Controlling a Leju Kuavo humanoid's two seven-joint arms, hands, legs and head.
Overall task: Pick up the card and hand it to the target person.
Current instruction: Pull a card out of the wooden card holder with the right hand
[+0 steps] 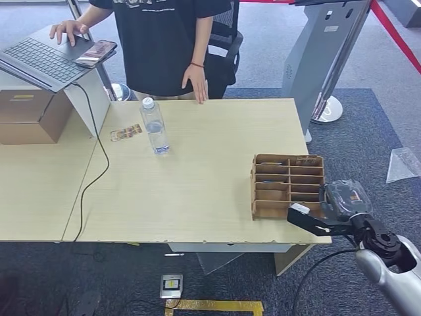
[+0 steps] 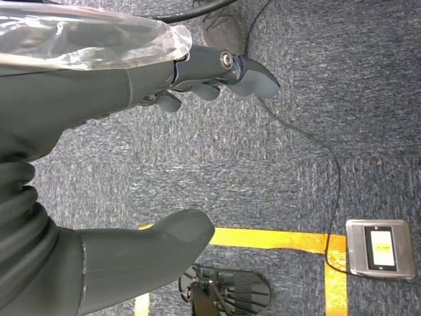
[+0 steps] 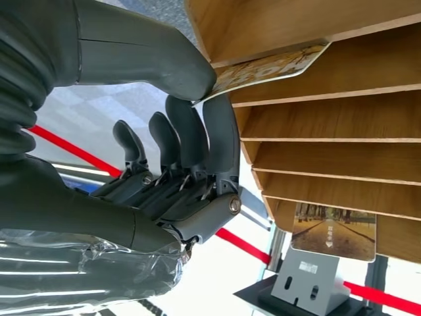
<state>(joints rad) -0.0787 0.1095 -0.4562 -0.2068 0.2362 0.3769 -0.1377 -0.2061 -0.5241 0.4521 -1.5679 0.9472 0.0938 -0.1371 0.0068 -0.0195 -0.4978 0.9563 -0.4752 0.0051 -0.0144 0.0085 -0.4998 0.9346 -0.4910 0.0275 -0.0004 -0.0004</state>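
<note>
Right hand (image 3: 189, 151) reached to slotted brown wooden card rack (image 1: 288, 185), thin printed card (image 3: 268, 68) pinched between thumb and fingers, left hand (image 2: 148, 164) hung over carpet, fingers spread, nothing held.

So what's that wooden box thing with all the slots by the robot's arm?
The wooden rack looks like thin brown plywood, split by slats into two columns of shallow slots. It lies near the table's front right corner. Printed cards sit in some slots; the right robot hand pinches one card at a slot's mouth.
</note>
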